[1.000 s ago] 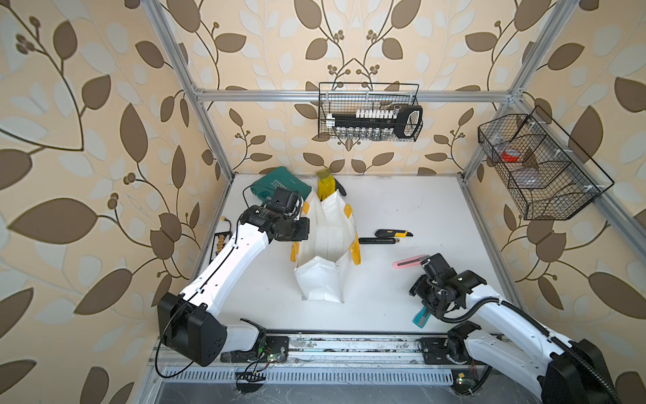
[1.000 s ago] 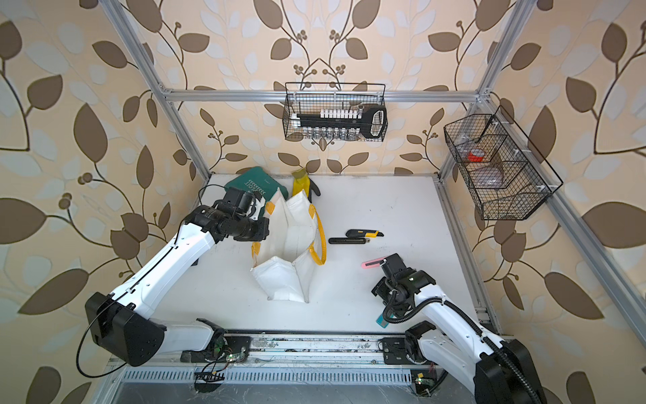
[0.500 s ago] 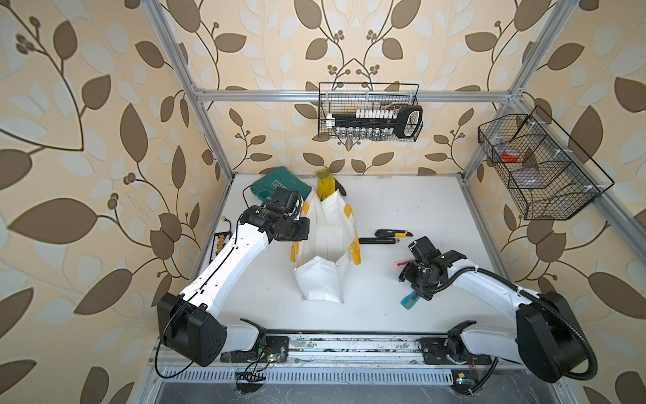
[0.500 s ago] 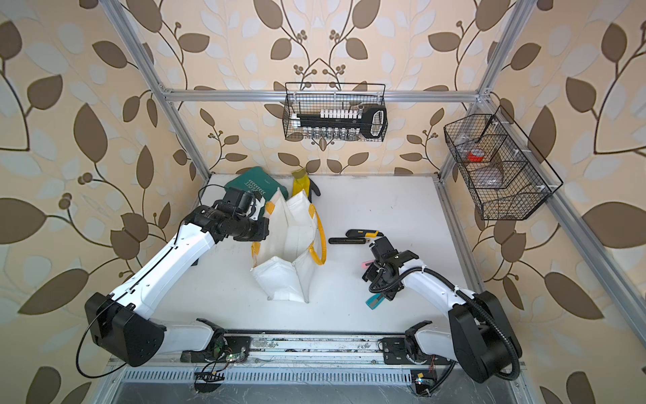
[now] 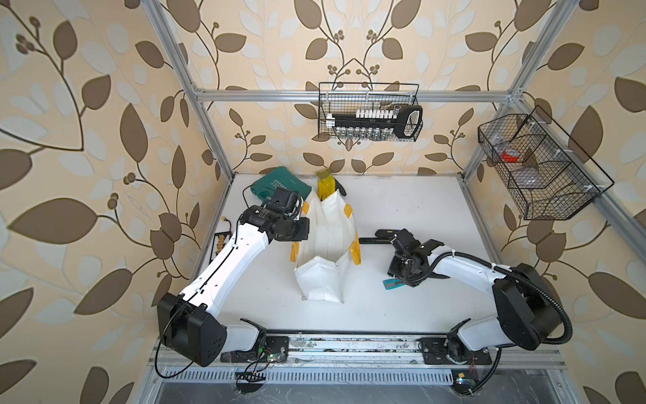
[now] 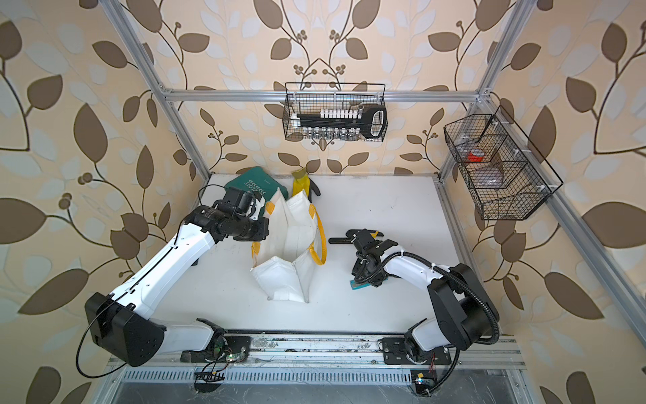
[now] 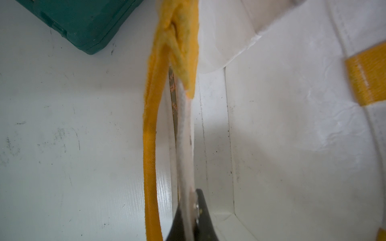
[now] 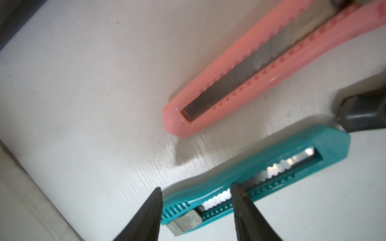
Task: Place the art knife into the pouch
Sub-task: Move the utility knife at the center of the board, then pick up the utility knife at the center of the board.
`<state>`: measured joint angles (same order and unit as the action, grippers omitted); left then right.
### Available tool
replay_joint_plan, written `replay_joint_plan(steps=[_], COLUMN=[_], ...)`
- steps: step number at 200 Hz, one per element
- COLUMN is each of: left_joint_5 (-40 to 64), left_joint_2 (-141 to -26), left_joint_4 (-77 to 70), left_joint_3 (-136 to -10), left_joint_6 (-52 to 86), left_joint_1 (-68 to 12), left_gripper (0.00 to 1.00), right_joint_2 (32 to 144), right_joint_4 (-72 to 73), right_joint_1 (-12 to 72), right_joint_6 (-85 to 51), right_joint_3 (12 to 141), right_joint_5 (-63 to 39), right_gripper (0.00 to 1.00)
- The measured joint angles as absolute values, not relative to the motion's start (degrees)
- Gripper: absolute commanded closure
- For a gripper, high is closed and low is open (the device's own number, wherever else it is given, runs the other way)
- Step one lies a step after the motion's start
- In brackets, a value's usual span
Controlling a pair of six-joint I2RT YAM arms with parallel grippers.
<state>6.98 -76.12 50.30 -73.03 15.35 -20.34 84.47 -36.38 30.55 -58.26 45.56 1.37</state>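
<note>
The pouch [image 5: 328,245] [image 6: 293,241] stands open in mid-table, white with yellow handles [image 7: 149,146]. My left gripper [image 7: 191,210] [image 5: 304,224] is shut on the pouch's far-left rim and holds that wall up. A teal art knife [image 8: 261,173] [image 5: 393,284] [image 6: 360,285] lies flat on the table to the right of the pouch. My right gripper [image 8: 194,187] [image 5: 398,276] hangs just over its slider end, open, with one finger off the tip and one over the body. A pink art knife [image 8: 250,68] lies beside the teal one, hidden under the arm in both top views.
A black and yellow knife [image 5: 377,239] lies behind the right gripper. A green tool case [image 5: 279,183] and a yellow glove [image 5: 325,183] sit at the back left. Wire baskets [image 5: 368,112] [image 5: 538,168] hang on the back and right walls.
My right arm has swung in from the front right to above the teal knife, and its jaws have narrowed. The left arm and the pouch have not moved.
</note>
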Motion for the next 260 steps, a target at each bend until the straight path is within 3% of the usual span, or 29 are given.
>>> replay_joint_plan(steps=[72, 152, 260], left_joint_5=[6.98, 7.05, 7.07], left_joint_2=[-75.99, -75.92, -75.90], left_joint_4=[50.28, 50.26, 49.95], left_joint_3=[-72.95, -72.93, -72.73], left_joint_6=[15.31, 15.11, 15.11], left_joint_1=[-20.34, -20.34, -20.34], left_gripper=[1.00, 1.00, 1.00], right_joint_2=[78.87, 75.40, 86.21], right_joint_4=[-44.01, -42.57, -40.97], right_joint_1=[33.15, 33.21, 33.43], right_joint_6=[-57.49, -71.90, -78.70], right_joint_3=[54.54, 42.92, 45.23], right_joint_5=[6.31, 3.79, 3.79], right_gripper=[0.39, 0.38, 0.38])
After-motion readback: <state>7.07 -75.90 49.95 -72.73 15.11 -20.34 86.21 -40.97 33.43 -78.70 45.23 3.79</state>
